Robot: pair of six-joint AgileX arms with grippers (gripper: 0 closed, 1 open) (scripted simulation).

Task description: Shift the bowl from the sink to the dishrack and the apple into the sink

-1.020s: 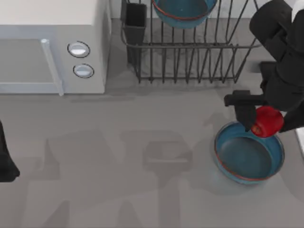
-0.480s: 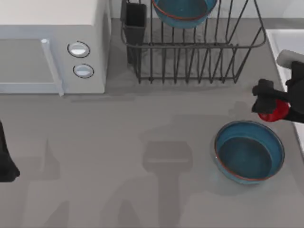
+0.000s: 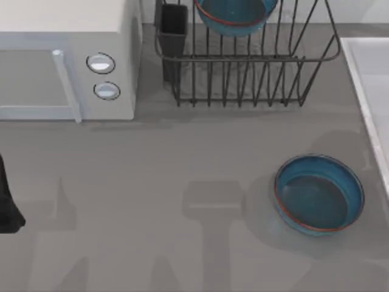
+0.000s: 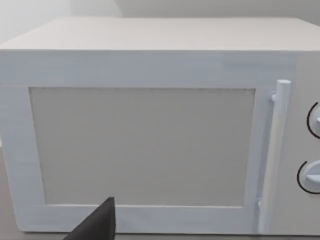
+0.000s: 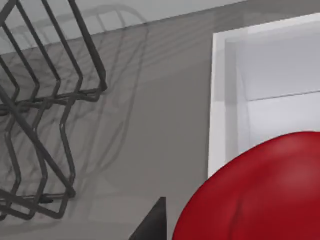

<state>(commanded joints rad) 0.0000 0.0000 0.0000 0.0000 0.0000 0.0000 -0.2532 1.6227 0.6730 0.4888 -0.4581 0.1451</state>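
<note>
The apple [image 5: 255, 192] fills the right wrist view's lower right, beside the sink [image 5: 220, 100]; the right gripper's grip cannot be told. A bowl [image 3: 318, 194] sits on the table at the top view's lower right, the left arm [image 3: 7, 207] parked at its left edge.

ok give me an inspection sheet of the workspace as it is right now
surface: grey table, bare in the middle
bowl: one teal bowl sits in the dishrack; a look-alike bowl rests on the table near the sink
sink: white basin at the table's right edge
apple: red apple close before the right wrist camera, with the sink behind it
clutter: white microwave at the table's left rear
grippers: left arm parked at the left edge; one dark fingertip of the right gripper shows beside the apple, grip cannot be judged
cables: nothing seen
surroundings: nothing seen
</note>
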